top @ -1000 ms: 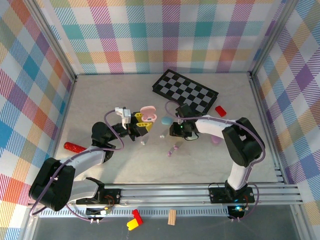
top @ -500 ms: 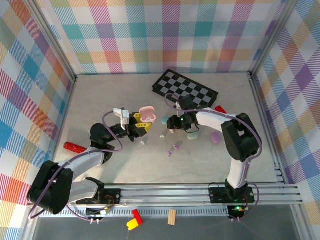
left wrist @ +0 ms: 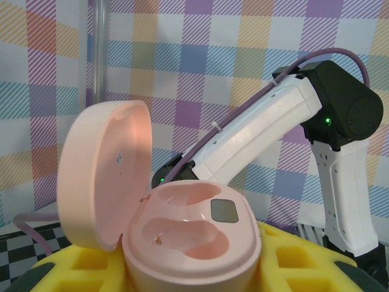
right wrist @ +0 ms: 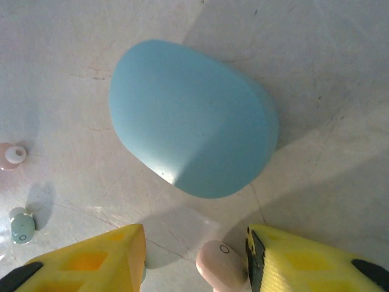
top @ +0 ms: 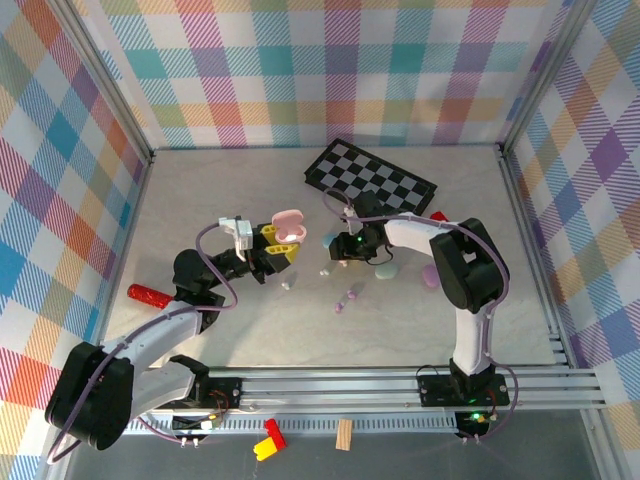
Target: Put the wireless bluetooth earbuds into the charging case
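Shifting over the last second: the right gripper [top: 345, 246] travelled left and toward the far wall and ended beside the blue case [top: 331, 240]. A teal case [top: 385, 270] that the arm had covered was exposed.
Left side: the left gripper [top: 277, 248] drew slightly left and stayed clenched on the open pink charging case [top: 289, 224], held clear of the table [top: 200, 200].
Meaning for the task: the case was presented and empty, so the work looked to be at picking up a first bud, with nothing inserted yet.
Right wrist view added: the jaws stood parted. A pink earbud [right wrist: 222, 272] lay on the table between the fingers, just beside the right one, and was not gripped. A second pink bud [right wrist: 11, 155] and a pale green bud [right wrist: 22, 227] lay off to the left.
Left wrist view added: both sockets of the case were bare, and the lid was hinged up on the left.
Top view added: purple buds [top: 346, 298] lay nearer the arms, well apart from the held case.
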